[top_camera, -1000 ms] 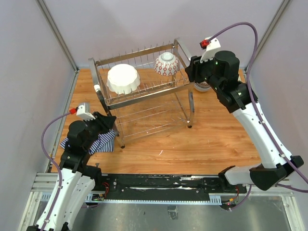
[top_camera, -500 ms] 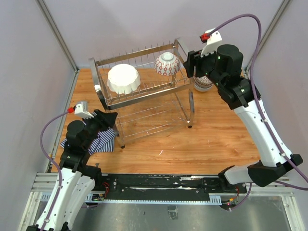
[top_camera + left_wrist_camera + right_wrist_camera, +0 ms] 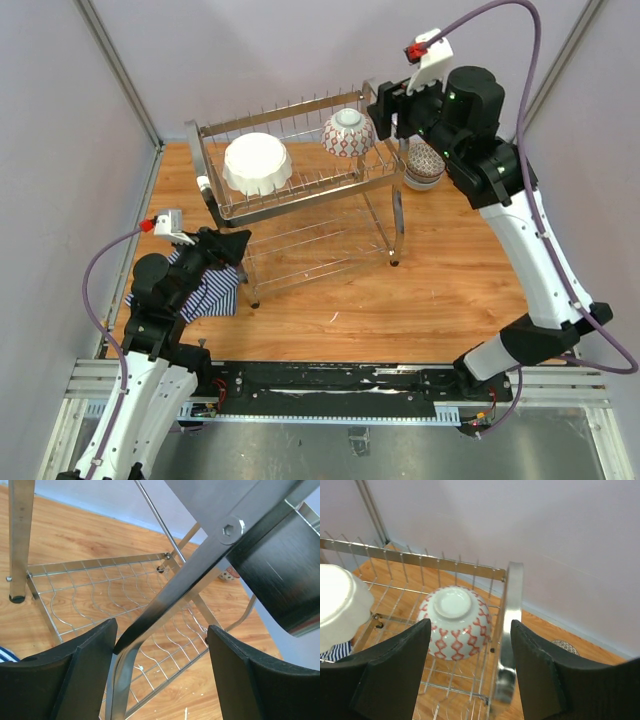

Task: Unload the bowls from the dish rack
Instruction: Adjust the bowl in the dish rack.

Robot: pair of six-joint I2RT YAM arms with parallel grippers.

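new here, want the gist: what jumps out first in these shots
A chrome rack stands mid-table with two bowls on its top tier: a big white bowl at left, an upside-down lattice bowl at right. The right arm's open fingers hover close to the lattice bowl.

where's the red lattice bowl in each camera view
Top external: red lattice bowl sits upside down at the right end of the rack's upper tier, upper middle of the picture.
Left wrist: not in it; only the rack's lower tier and frame show.
Right wrist: centre of the picture, upside down on the wires.
Shared landmark: the rack's chrome frame, seen in all three.
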